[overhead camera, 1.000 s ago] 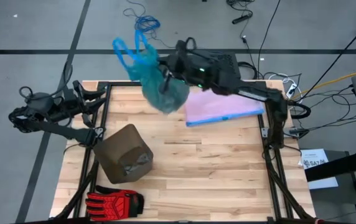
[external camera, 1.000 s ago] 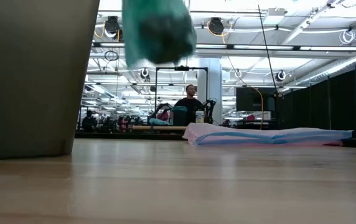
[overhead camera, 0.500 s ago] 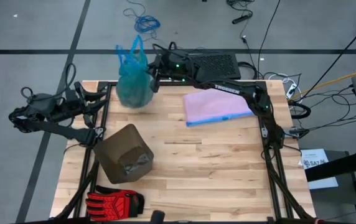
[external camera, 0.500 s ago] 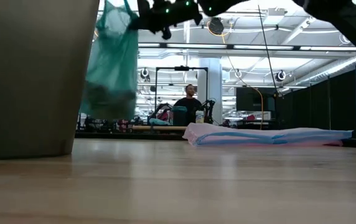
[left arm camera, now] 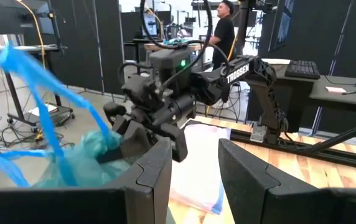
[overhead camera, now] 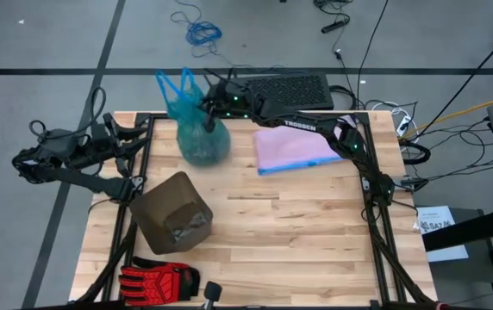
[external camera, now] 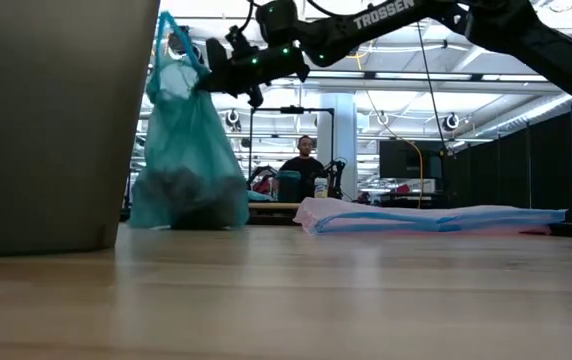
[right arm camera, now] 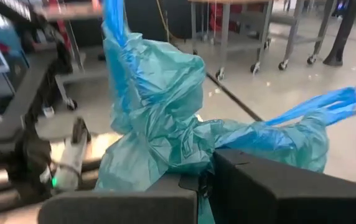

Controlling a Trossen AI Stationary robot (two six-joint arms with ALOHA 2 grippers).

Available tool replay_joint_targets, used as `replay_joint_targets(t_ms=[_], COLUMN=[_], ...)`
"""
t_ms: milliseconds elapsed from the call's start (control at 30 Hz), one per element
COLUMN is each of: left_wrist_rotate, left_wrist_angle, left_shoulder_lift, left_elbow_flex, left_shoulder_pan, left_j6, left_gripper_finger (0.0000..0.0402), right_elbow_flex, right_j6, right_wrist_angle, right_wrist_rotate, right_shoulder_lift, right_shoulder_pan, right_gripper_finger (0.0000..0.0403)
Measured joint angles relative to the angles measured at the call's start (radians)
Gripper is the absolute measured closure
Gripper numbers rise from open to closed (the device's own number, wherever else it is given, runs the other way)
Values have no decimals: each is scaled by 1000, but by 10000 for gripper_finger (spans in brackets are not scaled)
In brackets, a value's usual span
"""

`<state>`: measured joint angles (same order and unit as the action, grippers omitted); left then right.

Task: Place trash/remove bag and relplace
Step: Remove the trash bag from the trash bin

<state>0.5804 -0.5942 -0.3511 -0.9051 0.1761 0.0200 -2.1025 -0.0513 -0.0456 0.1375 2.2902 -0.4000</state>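
Looks like the first half is pretty much done: the teal bag [overhead camera: 202, 138] is out of the bin [overhead camera: 171, 212] and bunched at the neck, with dark lumps showing through the bottom that I'd guess are the trash. It's sitting on the table [overhead camera: 298, 241] on the far side of the bin, bottom bulged out on the wood, neck pulled up tall. The right gripper [overhead camera: 205, 110] has its fingers clenched on the bunched neck of the bag, right where the blue drawstring loops [overhead camera: 173, 84] flop out.

The left gripper [overhead camera: 134, 138] is parked at the table edge beside the bin, fingers [left arm camera: 156, 174] partly apart and holding nothing.

What's left, as far as I can tell: let go of the full bag, then get the new liner in. The lilac bag [overhead camera: 298, 148] is lying flat and folded on the far side of the bin, just beside the teal one, untouched.

Materials: the teal bag is thin crinkly translucent plastic, all creases and folds in the right wrist view. The bin is a tan-brown boxy thing with rounded corners, standing upright. The table is light wood planks. The lilac one is smooth and sheet-like with a blue rim. A red-and-black glove [overhead camera: 159, 279] lies near the bin on the near side.
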Motion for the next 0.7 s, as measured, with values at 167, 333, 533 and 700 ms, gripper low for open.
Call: replay_joint_targets(t_ms=[167, 333, 533, 700], left_wrist_rotate=[0, 0, 0, 0], left_wrist_angle=[0, 1, 1, 1], left_shoulder_lift=[-1, -2, -2, -9], left_elbow_flex=[0, 0, 0, 0], left_shoulder_pan=[0, 0, 0, 0], left_j6=[0, 1, 1, 2], left_gripper_finger=[275, 275, 275, 275], right_elbow_flex=[0, 0, 0, -2], right_j6=[-20, -66, -86, -119], right_wrist_angle=[-122, -222, -204, -209], right_wrist_rotate=[-4, -16, -66, -60], right_shoulder_lift=[0, 0, 0, 23], right_shoulder_pan=[1, -4, -6, -6], right_gripper_finger=[403, 403, 403, 403])
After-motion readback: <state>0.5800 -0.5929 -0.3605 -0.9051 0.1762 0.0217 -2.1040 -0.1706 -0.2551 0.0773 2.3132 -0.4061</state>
